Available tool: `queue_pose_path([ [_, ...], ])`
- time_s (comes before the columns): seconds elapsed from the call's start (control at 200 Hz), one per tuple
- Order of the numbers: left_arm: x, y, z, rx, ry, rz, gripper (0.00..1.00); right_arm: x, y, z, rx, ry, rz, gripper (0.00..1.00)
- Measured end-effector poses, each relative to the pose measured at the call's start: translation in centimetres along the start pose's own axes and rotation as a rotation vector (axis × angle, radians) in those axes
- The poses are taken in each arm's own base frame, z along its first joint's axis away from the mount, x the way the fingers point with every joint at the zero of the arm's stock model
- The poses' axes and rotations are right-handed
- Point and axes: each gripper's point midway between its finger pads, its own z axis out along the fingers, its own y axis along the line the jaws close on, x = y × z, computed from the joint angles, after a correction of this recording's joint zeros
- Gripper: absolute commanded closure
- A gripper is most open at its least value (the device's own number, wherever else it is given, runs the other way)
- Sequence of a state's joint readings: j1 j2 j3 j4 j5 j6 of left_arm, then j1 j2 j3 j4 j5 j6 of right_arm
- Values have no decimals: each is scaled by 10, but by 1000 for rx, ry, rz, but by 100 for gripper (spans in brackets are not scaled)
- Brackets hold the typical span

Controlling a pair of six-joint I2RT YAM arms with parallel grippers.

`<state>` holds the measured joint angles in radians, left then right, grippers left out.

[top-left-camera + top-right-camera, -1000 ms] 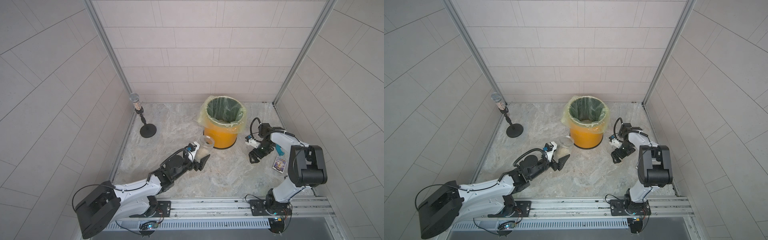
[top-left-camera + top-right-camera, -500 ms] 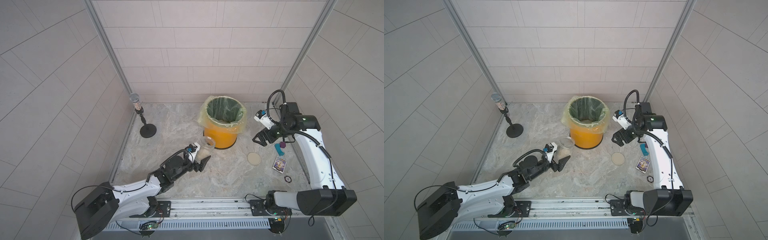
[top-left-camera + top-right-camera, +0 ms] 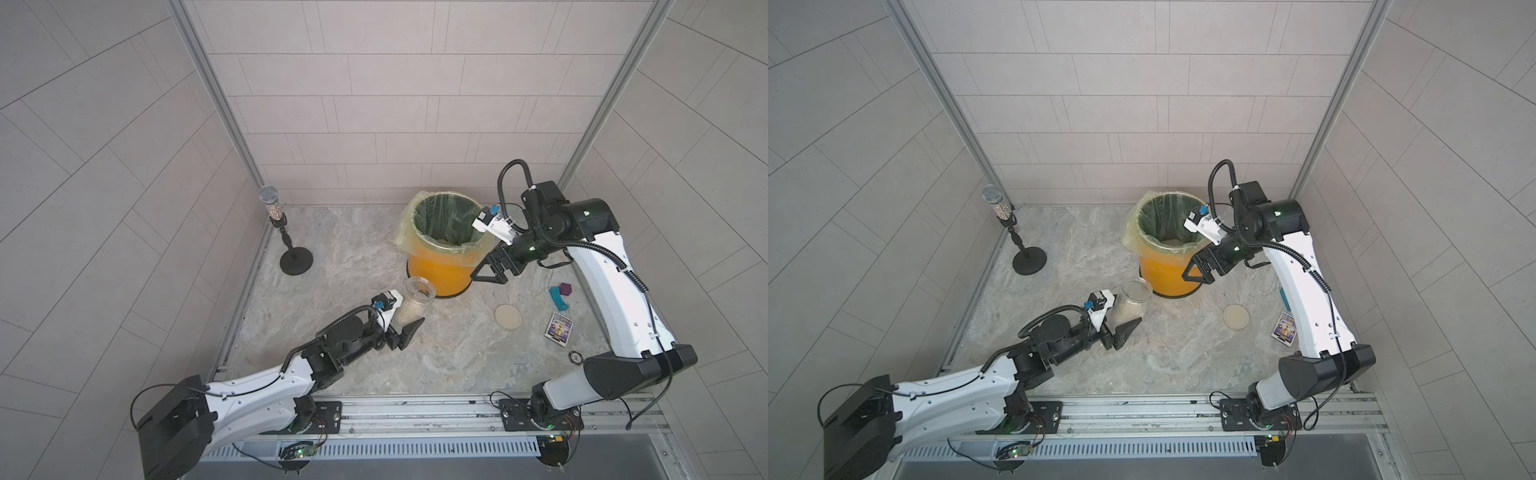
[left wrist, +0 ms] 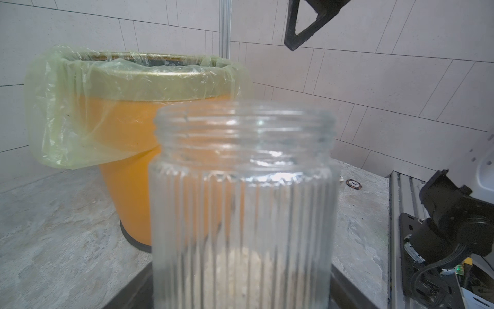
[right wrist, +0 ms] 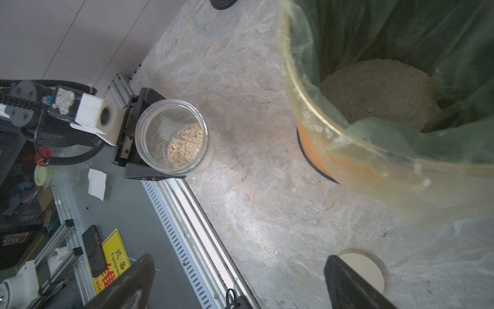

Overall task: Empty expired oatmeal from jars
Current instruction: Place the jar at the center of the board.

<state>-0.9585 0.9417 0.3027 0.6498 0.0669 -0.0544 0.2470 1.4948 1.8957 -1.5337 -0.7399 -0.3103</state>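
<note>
A clear ribbed glass jar [image 3: 415,305] [image 3: 1133,302] [image 4: 240,200] stands upright and lidless in front of the orange bin [image 3: 436,270] [image 3: 1163,274]. My left gripper [image 3: 409,316] [image 3: 1125,313] is shut on its lower body, one finger on each side. A little oatmeal [image 5: 185,145] lies in the jar's bottom, and a heap of oatmeal [image 5: 379,88] lies in the bin's liner. The round cream lid [image 3: 508,317] [image 3: 1236,317] [image 5: 366,270] lies flat on the table. My right gripper [image 3: 492,270] [image 3: 1198,270] [image 5: 238,289] hangs open and empty, raised beside the bin's right side.
A microphone on a stand [image 3: 276,208] stands at the back left. Teal and purple blocks [image 3: 559,297], a card box [image 3: 559,329] and a poker chip [image 3: 574,356] lie at the right edge. The rail [image 3: 415,409] runs along the front.
My right arm has risen from the table, where the lid now lies uncovered, and swung left up to the bin's side. The left arm and the jar have moved only slightly.
</note>
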Motion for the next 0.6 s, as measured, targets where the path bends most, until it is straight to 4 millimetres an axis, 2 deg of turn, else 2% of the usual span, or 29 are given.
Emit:
queue_pose_path([
  [0.13, -1, -6, -3, 14, 1, 5, 100, 2, 22, 17, -51, 56, -40, 4],
  [0.24, -1, -9, -3, 21, 0, 10, 100, 4, 32, 37, -83, 112, -63, 6],
  [0.475, 6, -15, 0, 33, 23, 25, 100, 4, 28, 80, -132, 220, -44, 13],
  [0.6, 7, -18, 0, 38, 24, 34, 100, 3, 25, 96, -147, 257, -39, 15],
])
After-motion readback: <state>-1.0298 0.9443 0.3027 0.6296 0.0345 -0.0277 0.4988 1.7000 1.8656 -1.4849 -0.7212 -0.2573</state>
